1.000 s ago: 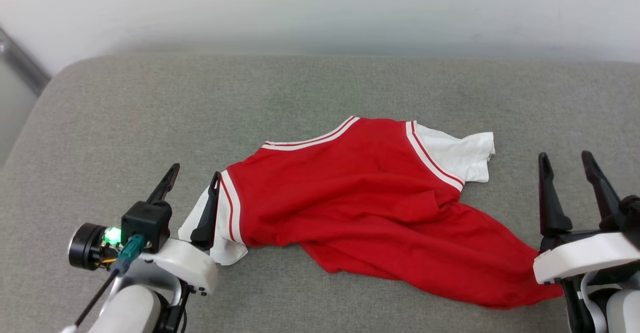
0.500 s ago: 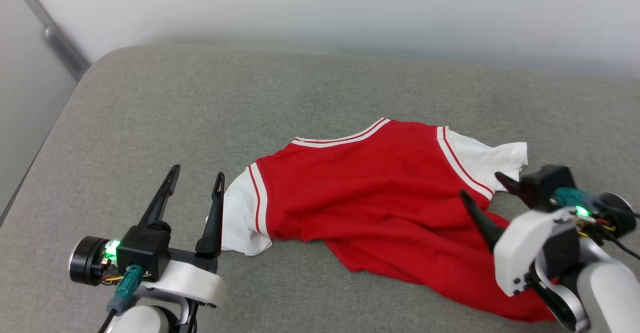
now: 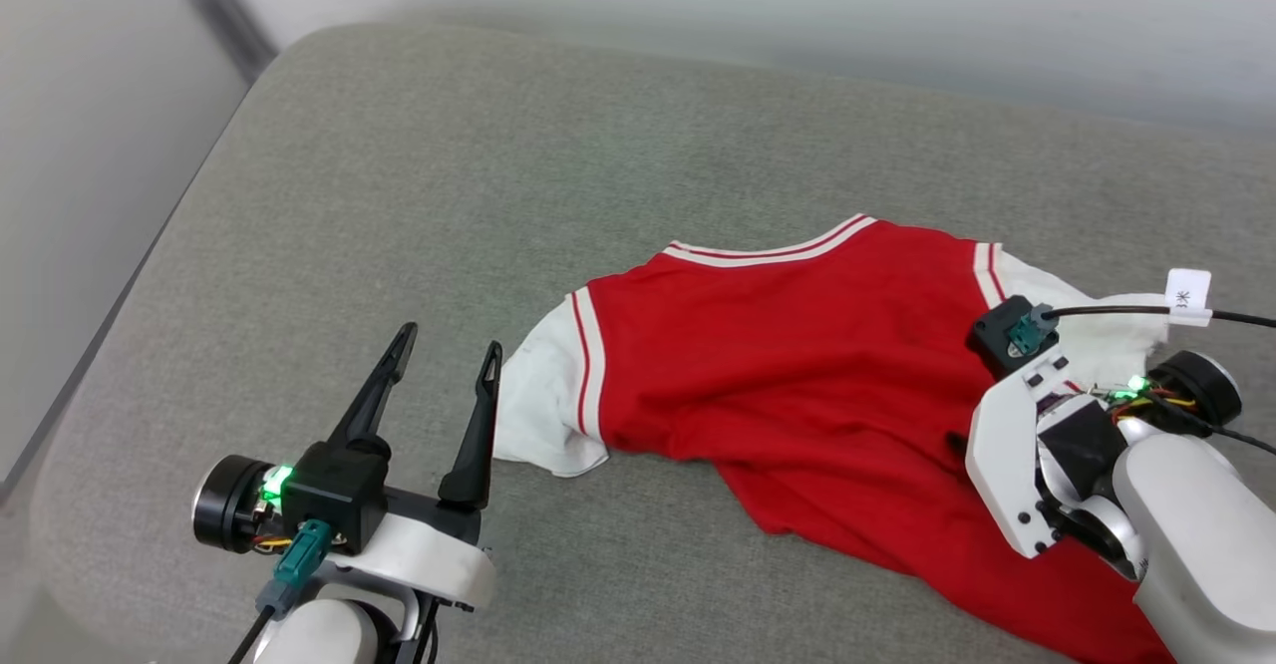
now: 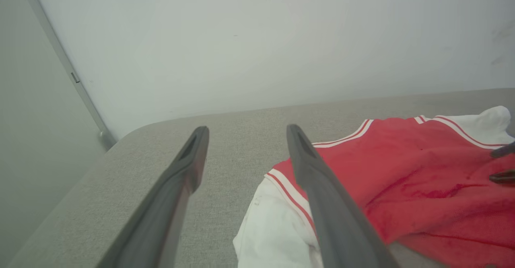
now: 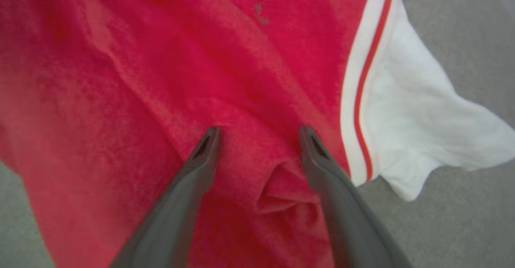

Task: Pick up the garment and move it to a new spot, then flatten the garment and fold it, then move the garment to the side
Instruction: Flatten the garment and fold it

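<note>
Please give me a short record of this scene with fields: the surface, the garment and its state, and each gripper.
surface: grey cushion, pale wall behind
garment: red jersey with white sleeves, spread out but wrinkled, not folded
face up: plain red, no print visible
left gripper: open, empty, beside one white sleeve
right gripper: open, over the red cloth, fingers either side of a small fold near the other sleeve; contact unclear

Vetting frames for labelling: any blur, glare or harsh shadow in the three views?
Head view: even diffuse light, no glare, garment sharp. Left wrist view: left gripper soft-edged near the lens, garment beyond it fairly clear. Right wrist view: garment close up and blurred, weave smeared, no glare.
</note>
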You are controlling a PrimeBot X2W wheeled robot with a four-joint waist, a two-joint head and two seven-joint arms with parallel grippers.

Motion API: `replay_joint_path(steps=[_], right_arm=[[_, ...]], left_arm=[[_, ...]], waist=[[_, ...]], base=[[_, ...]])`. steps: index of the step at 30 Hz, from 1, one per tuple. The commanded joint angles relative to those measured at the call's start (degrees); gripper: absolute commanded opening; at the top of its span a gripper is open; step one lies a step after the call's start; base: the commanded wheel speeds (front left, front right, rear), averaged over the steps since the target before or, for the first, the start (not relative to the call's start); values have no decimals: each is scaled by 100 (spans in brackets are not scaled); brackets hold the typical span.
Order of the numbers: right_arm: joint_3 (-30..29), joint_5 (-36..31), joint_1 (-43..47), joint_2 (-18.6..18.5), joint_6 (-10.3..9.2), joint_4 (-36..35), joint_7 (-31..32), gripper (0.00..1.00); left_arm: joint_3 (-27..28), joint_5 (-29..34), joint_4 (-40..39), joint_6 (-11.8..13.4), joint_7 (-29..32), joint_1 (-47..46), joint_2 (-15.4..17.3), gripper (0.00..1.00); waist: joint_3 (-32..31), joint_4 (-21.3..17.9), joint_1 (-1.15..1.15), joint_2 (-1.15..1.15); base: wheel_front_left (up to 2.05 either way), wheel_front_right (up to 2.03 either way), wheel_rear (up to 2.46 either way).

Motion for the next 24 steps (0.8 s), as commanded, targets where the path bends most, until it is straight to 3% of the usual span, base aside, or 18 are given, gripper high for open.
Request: replay_joint_path(steps=[1,5,6,8,15,23,24], right_arm=[[64,60,-101,-32,-4,175,34,100],[143,123,-120,-61,-4,701,15,100],[115,130,-95,-63,-4,833,-6,49],[43,145,-34,-107,-8,1071,-52,0],[-495,189,268,-283,-8,1435,-358,0],[-1304,56,841,-313,-6,1200,-526,0],[-1427,43,881,-255,-6,1115,-637,48]], left_arm=[[22,35,13,-31,-13,-52,-42,100],[73,88,57,-93,-13,-23,-124,100],[90,89,66,-104,-13,-2,-146,100],[116,126,91,-134,-13,39,-181,100],[263,188,212,-211,-14,177,-181,100],[366,221,279,-267,-14,319,-201,100],[370,221,289,-286,-14,324,-206,100]], waist=[[77,125,0,0],[124,244,0,0],[127,256,0,0],[113,263,0,0],[-142,30,0,0],[-370,-383,0,0],[-381,-423,0,0]], base=[[0,0,0],[0,0,0],[0,0,0],[0,0,0],[0,0,0],[0,0,0],[0,0,0]])
